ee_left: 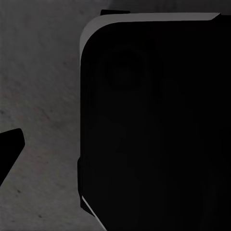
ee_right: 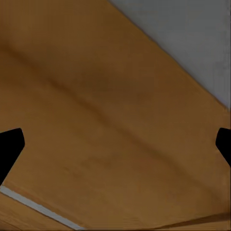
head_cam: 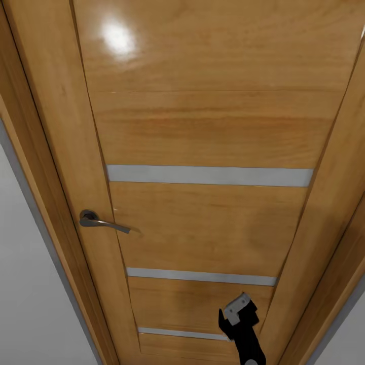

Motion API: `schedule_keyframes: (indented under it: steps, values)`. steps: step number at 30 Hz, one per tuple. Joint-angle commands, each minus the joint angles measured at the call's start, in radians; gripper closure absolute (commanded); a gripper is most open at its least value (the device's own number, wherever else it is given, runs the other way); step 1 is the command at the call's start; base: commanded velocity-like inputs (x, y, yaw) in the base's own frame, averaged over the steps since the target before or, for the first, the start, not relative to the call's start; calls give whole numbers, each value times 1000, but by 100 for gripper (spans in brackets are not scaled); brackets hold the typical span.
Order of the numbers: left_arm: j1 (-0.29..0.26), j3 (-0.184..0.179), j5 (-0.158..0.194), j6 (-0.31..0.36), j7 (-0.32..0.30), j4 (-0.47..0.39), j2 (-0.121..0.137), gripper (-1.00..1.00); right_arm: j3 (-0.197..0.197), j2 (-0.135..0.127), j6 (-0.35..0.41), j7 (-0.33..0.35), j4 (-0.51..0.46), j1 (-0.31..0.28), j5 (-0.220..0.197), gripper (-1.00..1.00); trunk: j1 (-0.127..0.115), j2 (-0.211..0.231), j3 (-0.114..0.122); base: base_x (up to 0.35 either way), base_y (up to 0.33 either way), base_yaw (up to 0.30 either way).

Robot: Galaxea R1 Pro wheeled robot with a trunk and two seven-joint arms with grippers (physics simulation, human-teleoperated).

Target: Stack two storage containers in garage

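Both orange-red storage containers are out of view. A honey-wood door (head_cam: 203, 126) with frosted strips (head_cam: 208, 176) stands shut right in front of me. My right gripper (head_cam: 237, 317) is raised close to the door's lower panel. In the right wrist view it (ee_right: 115, 149) is open and empty, one black fingertip (ee_right: 9, 149) at each side, with door wood (ee_right: 96, 120) between them. My left gripper (ee_left: 115, 144) points down at dark grey concrete floor (ee_left: 43, 96). One of its fingertips (ee_left: 9, 147) stands wide to the side, and nothing is held.
A grey lever handle (head_cam: 101, 221) sits on the door's left side. Wood door frame (head_cam: 45, 152) runs along both sides, with white-grey wall (head_cam: 25, 284) beyond it. A large black rounded body (ee_left: 154, 125), apparently part of the robot, covers much of the left wrist view.
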Motion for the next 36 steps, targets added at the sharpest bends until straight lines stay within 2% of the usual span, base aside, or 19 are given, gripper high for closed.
schedule_keyframes:
  steps: [1, 4, 12, 18, 19, 20, 27, 30, 36]
  values:
    - [0, 1, 4, -1, 1, 0, 0, -100, 3, -1, 10, -3, -1, -7, 7, -100, 0, -1, -1, 0, 0, 0]
    - [0, 1, 4, -1, 1, 0, 0, -100, 2, -2, 18, -3, -3, -49, 9, -100, 0, -1, -1, 0, 0, 0]
    - [0, 1, 4, -3, 1, -4, 0, -100, 1, 3, 56, -5, -3, -107, 9, -100, 0, -1, -1, 0, 0, 0]
    - [0, 1, 4, -3, 1, -5, 0, -100, 2, 6, 115, -6, -1, -163, 13, -100, 0, -1, -1, 0, 0, 0]
    - [0, 1, 4, -3, 1, -5, 0, -100, 2, 8, 136, -6, 1, -182, 13, -100, 0, -1, -1, 0, 0, 0]
    - [0, 1, 4, -3, 1, -5, 0, -100, 2, 15, 195, -8, 4, -227, 13, -100, 0, -1, -1, 0, 0, 0]
    - [0, 1, 4, -3, 1, -5, 0, -100, 2, 19, 208, -11, 11, -248, 13, -100, 0, -1, -1, 0, 0, 0]
    - [0, 1, 4, -3, 1, -5, 0, -100, 3, 29, 210, -12, 15, -270, 13, -100, 0, -1, -1, 0, 0, 0]
    - [0, 1, 4, -3, 1, -5, 0, -100, 7, 31, 210, -12, -2, -271, 22, -100, 0, -1, -1, 0, 0, 0]
